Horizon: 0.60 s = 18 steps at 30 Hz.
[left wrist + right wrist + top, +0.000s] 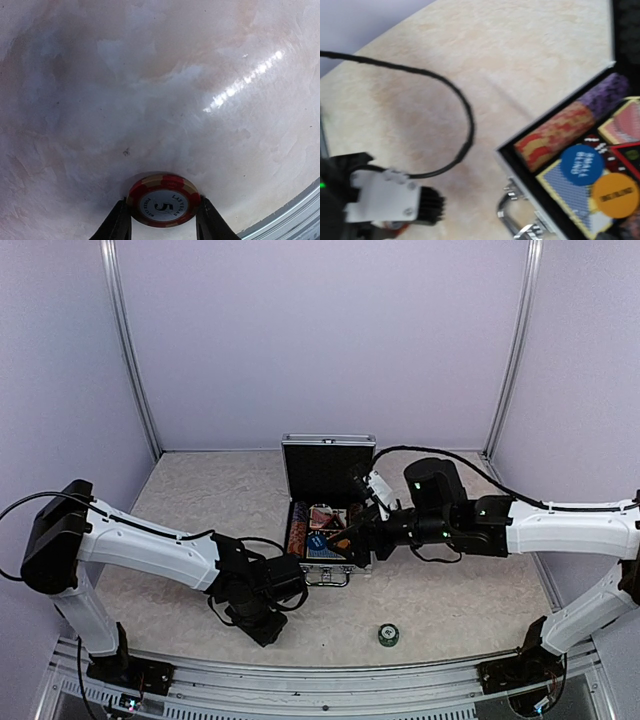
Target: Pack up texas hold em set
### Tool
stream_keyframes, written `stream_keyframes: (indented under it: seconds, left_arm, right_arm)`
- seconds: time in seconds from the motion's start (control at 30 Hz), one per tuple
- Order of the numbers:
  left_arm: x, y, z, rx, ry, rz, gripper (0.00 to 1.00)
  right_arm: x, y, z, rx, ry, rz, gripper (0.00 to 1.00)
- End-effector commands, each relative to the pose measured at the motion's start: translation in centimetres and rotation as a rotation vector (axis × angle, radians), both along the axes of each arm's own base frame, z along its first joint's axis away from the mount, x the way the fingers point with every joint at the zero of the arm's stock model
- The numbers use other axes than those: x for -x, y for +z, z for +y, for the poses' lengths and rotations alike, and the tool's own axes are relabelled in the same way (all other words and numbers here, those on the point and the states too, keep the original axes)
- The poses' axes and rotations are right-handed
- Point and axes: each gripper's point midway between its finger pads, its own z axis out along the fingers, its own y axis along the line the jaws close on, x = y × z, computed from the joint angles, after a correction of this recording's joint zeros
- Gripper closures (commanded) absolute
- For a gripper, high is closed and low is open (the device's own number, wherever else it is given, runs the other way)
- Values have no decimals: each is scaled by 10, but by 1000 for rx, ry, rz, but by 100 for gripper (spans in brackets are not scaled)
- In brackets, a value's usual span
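Note:
The silver case (328, 445) stands open mid-table, its black-lined lid upright. Inside, the right wrist view shows a row of red-and-yellow chips (555, 132), purple chips (606, 92), a blue card deck (565, 197) with a blue disc (582, 165) and an orange disc (616, 195) on it, and a red deck (625, 125). My left gripper (163, 212) is down at the table in front of the case, shut on a red "5" chip stack (163, 202); both fingers (117, 222) touch its edge. My right gripper (347, 532) hovers open over the case's front.
A small green chip stack (388, 635) lies near the front edge, right of centre. The case handle (507, 217) sticks out toward the front. A black cable (455, 100) loops over the table left of the case. Purple walls enclose the table.

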Motion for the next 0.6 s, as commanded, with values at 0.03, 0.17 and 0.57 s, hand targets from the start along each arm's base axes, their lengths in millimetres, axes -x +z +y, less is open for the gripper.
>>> stream_keyframes:
  seconds: [0.03, 0.17, 0.57]
  left_arm:
    - [-14, 12, -1, -5, 18, -59, 72]
    - [-16, 21, -5, 6, 15, -72, 73]
    - [-21, 53, -19, 42, 7, -116, 73]
  right_arm:
    - [22, 7, 13, -79, 91, 102, 0]
    - [32, 6, 16, -110, 123, 161, 0]
    - [39, -27, 7, -197, 138, 411, 1]
